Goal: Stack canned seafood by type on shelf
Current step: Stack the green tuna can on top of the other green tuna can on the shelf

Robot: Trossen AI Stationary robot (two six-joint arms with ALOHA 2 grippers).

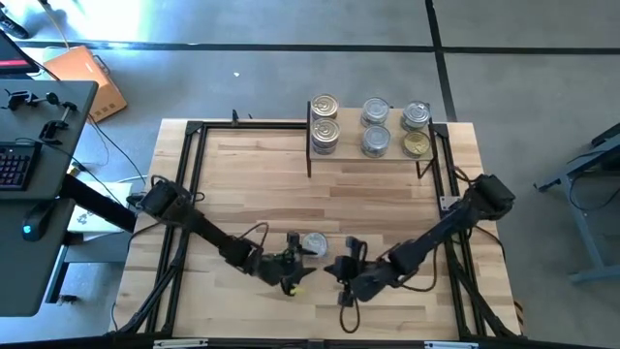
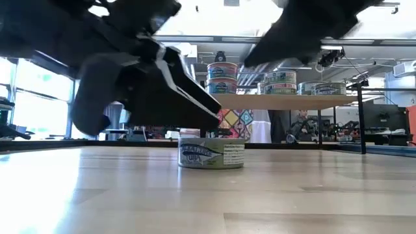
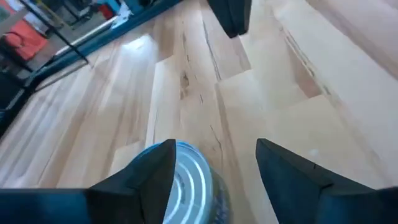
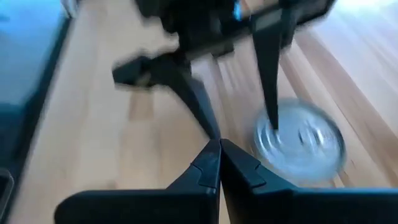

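One silver can (image 1: 313, 244) stands upright on its base near the table's front edge, also seen in the low view (image 2: 211, 153). My left gripper (image 1: 302, 258) is open beside it, and the can (image 3: 193, 183) lies partly in the gap, close against one finger (image 3: 149, 171). Just to the can's right, my right gripper (image 1: 336, 270) is shut (image 4: 219, 152) with nothing in it. At the far edge, the shelf (image 1: 349, 128) holds cans in two rows of three places, some stacked two high; the front right can is gold (image 1: 417, 145). My left gripper comes in low from the table's left, slanting down. One finger (image 4: 269, 93) reaches over the can's lid rim (image 4: 273, 134); I cannot tell whether it touches. The can stands on the table.
Black frame rails (image 1: 189, 184) run along the table's left and right sides. The shelf's thin black legs (image 1: 309, 145) stand on the far part of the table. Bare wood (image 1: 320, 199) lies between the can and the shelf.
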